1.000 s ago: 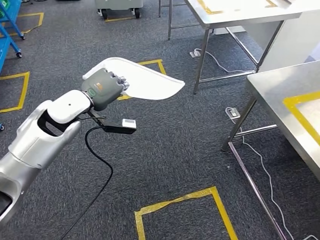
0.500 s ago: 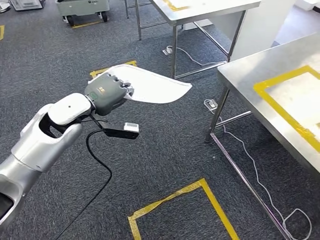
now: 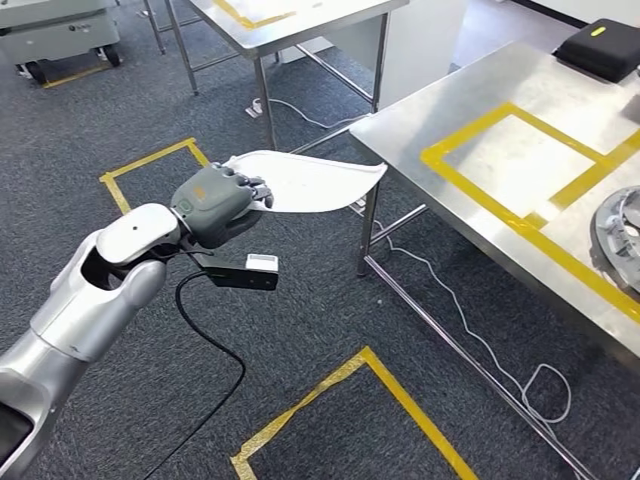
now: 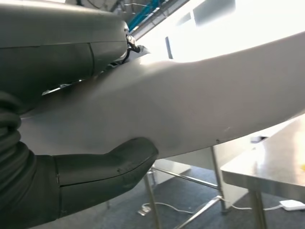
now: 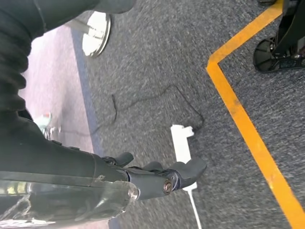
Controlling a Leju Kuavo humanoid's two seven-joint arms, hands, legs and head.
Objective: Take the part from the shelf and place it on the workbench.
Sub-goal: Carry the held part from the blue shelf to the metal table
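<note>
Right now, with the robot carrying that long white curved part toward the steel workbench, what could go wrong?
1. The left hand grips the long white curved plastic part at one end only, so the far end could sag or twist out of the grip.
2. The part's free tip sits level with the corner of the steel workbench and might clip its edge.
3. A white cable loops on the grey carpet beside the table legs and could snag a foot.

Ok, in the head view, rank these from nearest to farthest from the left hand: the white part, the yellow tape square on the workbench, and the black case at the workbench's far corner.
1. White part: gripped in the left hand, reaching toward the workbench.
2. Yellow tape square: on the workbench top, to the right of the hand.
3. Black case: at the workbench's far right corner.
</note>
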